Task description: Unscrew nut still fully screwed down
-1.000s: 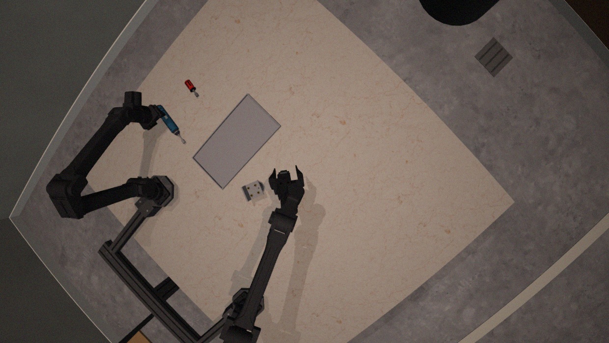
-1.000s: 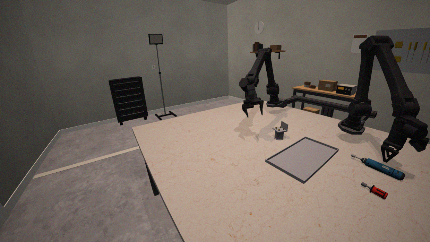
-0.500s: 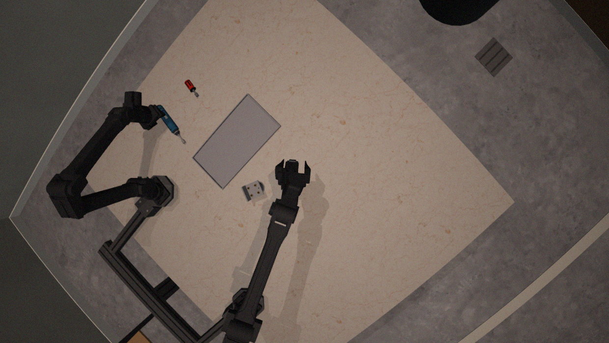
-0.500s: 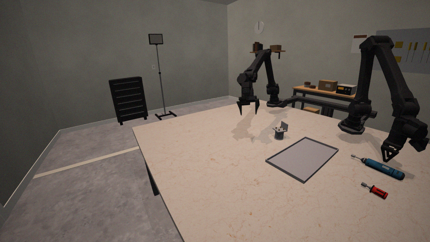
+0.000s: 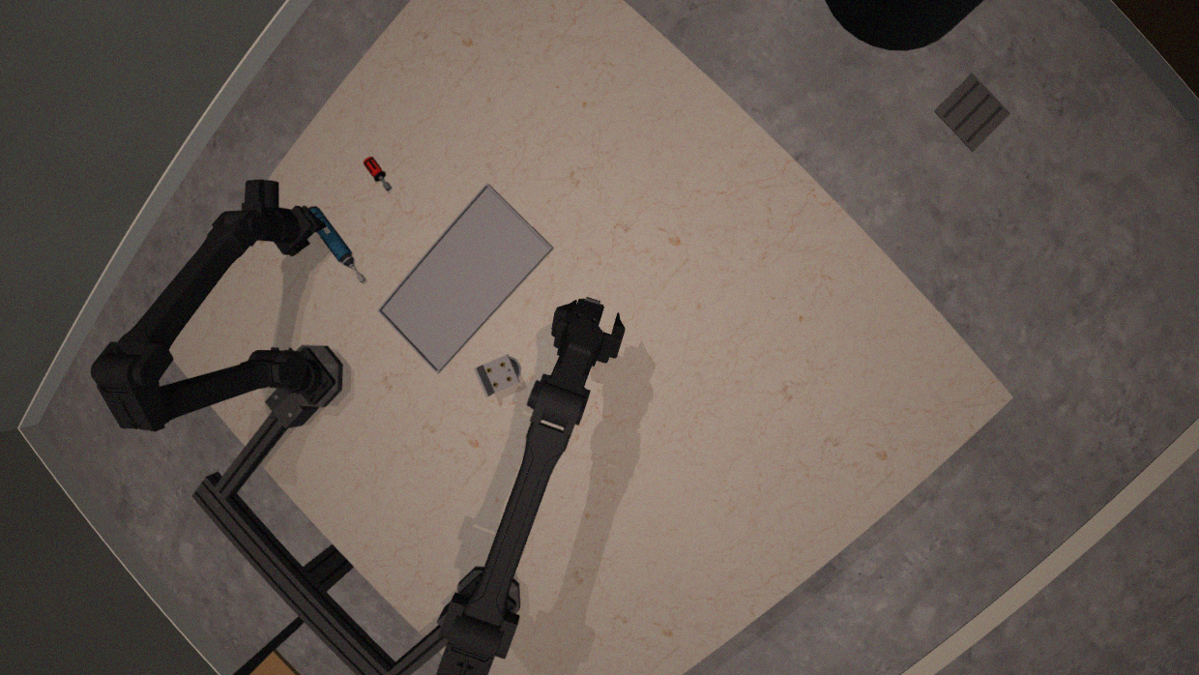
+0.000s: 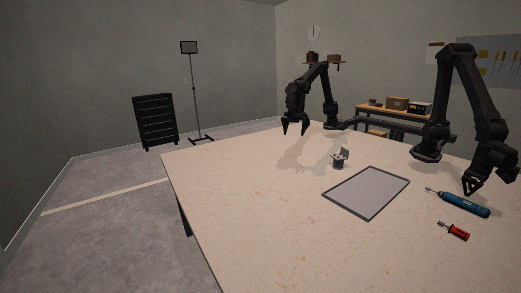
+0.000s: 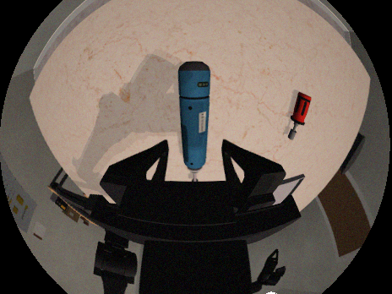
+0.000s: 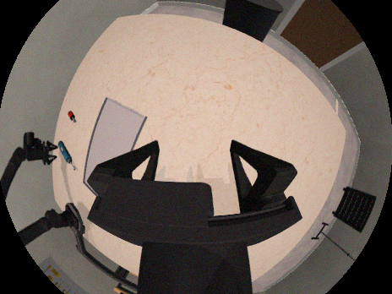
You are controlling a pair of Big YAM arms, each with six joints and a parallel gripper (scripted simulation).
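The joint module [image 5: 500, 376] is a small grey cylinder with a bracket and studs on top; it stands upright near the table's middle [image 6: 338, 160]. The blue nut driver [image 5: 334, 243] [image 6: 461, 203] lies flat on the table. My left gripper [image 6: 471, 187] hovers just above its rear half, open, with the barrel [image 7: 194, 115] showing between the fingers in the left wrist view. My right gripper [image 5: 605, 322] [image 6: 295, 125] is open and empty, raised high beside the module. The module is not in the right wrist view [image 8: 194, 149].
A flat grey tray [image 5: 466, 277] [image 6: 366, 191] lies between the module and the nut driver. A small red screwdriver [image 5: 374, 170] [image 6: 455, 230] lies near the nut driver. The arm bases and a black frame stand along the table's edge.
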